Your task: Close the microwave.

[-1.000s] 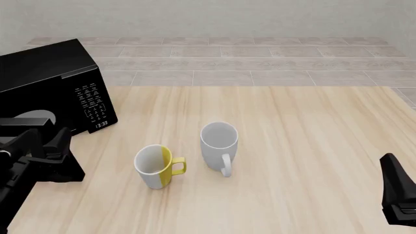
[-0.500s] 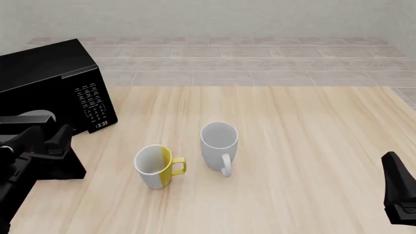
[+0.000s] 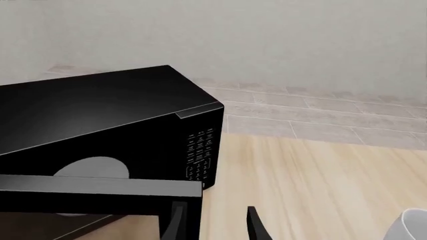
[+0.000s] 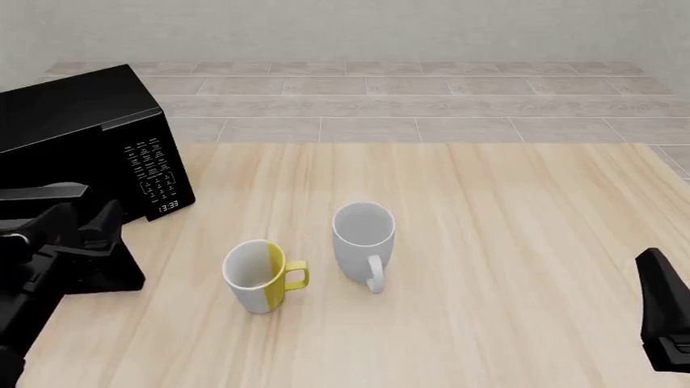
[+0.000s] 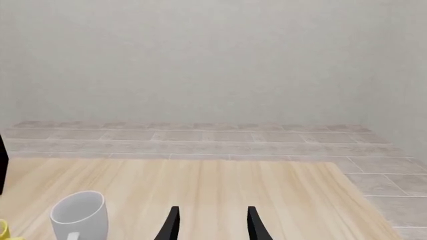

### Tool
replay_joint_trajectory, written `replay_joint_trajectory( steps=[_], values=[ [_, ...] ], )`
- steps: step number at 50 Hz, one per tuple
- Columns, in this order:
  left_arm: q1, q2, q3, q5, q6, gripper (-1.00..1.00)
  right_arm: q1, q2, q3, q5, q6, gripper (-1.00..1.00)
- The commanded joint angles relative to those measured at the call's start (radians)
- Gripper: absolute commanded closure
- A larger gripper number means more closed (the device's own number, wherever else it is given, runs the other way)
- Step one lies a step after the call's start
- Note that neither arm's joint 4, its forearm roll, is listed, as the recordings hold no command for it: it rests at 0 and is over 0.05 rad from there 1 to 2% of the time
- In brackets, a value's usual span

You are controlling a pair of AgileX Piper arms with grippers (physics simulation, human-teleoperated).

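The left gripper (image 3: 212, 225), fingers parted with nothing between them, sits low at the near left of the bench (image 4: 485, 210), right beside the free edge of the microwave's open door (image 3: 100, 186), which juts toward the camera. The microwave (image 4: 76, 129) itself, a glossy black box with a white-marked button panel (image 4: 154, 174) and a small lit display (image 4: 168, 208), stands at the bench's far left corner, a pale round plate (image 3: 90, 168) visible inside it. At the near right edge the right gripper (image 5: 212, 222) also hangs open and empty, well apart from everything else. Between the arms stand two mugs just beside each other: a yellow-and-white mug (image 4: 258, 276) and a grey mug (image 4: 363, 238). The bench is light wood with a lengthwise grain; behind it runs a floor (image 4: 431, 97) of pale stone tiles, ending at a plain off-white wall (image 5: 213, 60).
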Motion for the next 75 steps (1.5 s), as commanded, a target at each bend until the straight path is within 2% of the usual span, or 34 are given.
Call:
replay_joint_trajectory(
  steps=[1,12,22,43,52,58,66,75],
  values=[
    [0.002,0.103,0.007,-0.003,0.009,-1.00,0.001,0.000,-0.005,0.003,0.004,-1.00],
    [0.000,0.125,-0.014,0.003,0.011,-1.00,0.001,0.000,0.000,0.000,0.003,-1.00],
    [0.002,0.181,-0.017,-0.046,0.009,-1.00,0.001,0.000,0.008,-0.006,0.007,-1.00],
    [0.003,0.172,-0.030,-0.023,0.018,-1.00,0.002,0.000,0.002,0.002,0.006,-1.00],
    [0.000,0.225,-0.028,-0.073,0.021,-1.00,0.006,0.000,-0.005,0.006,0.005,-1.00],
    [0.001,0.204,-0.042,-0.039,0.022,-1.00,0.005,0.000,-0.008,0.008,0.002,-1.00],
    [0.002,0.243,-0.040,-0.075,0.023,-1.00,0.006,0.000,0.009,-0.007,0.008,-1.00],
    [0.002,0.236,-0.047,-0.061,0.023,-1.00,0.007,0.000,0.002,-0.003,0.008,-1.00]
  ],
)
